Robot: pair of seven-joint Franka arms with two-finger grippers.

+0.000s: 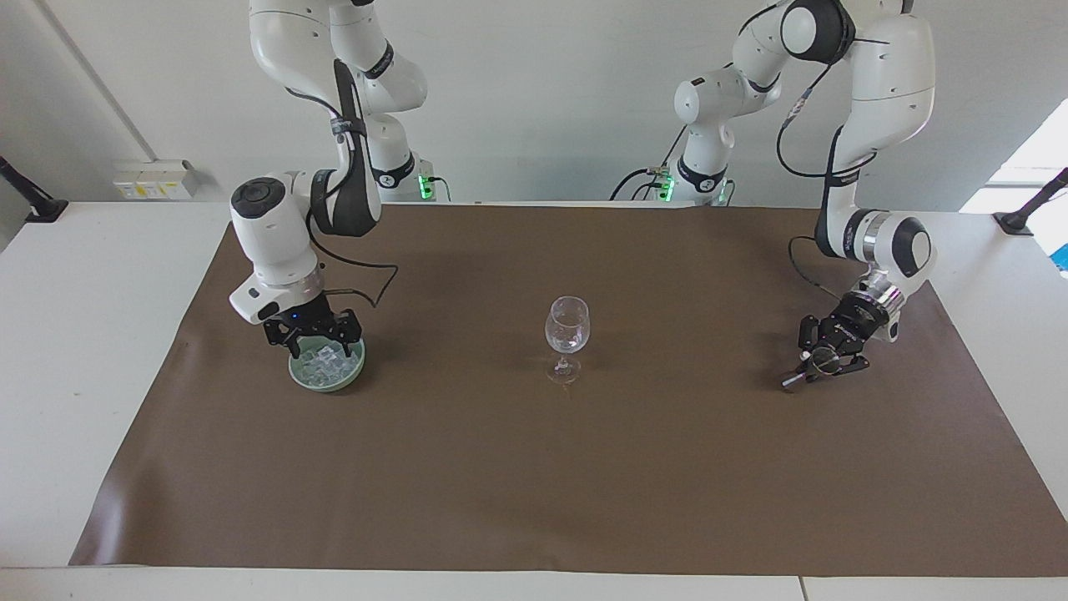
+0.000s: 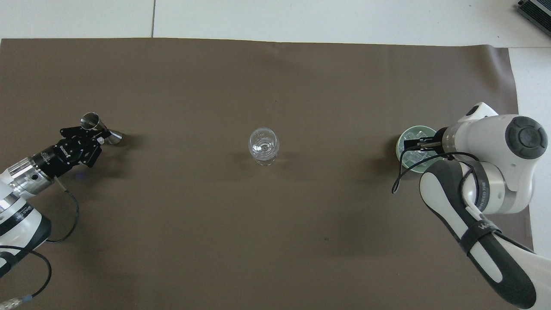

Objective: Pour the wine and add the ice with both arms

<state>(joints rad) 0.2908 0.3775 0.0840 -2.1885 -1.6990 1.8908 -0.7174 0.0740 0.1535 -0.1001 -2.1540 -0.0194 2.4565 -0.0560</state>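
A brown mat (image 1: 534, 467) covers most of the white table (image 1: 75, 334). In the middle of the mat stands a clear stemmed glass (image 1: 566, 337), upright. It looks empty, but I cannot be sure, because it is transparent.

Toward the right arm's end of the table there is a pale green bowl (image 1: 302, 376) on the mat, and the ice (image 1: 329, 361) lies in it as a heap of small clear cubes. The bowl and the glass are well apart.

The right arm (image 1: 275, 242) bends down over the bowl. The right gripper (image 1: 314, 342) points downward and is low over the bowl, its fingers (image 1: 293, 343) spread wide, one on each side above the ice. The fingertips seem to be at the level of the bowl's rim; whether they touch a cube I cannot tell. It has nothing in its hold.

Toward the left arm's end of the table, the left arm (image 1: 876, 125) reaches down close to the mat. The left gripper (image 1: 822, 361) is tightly closed around a small metal jigger (image 2: 98, 129). In the overhead view the jigger is tilted, nearly on its side, with its narrow waist between the fingertips and one open cup turned up toward the camera. It is low over the mat, well apart from the glass.
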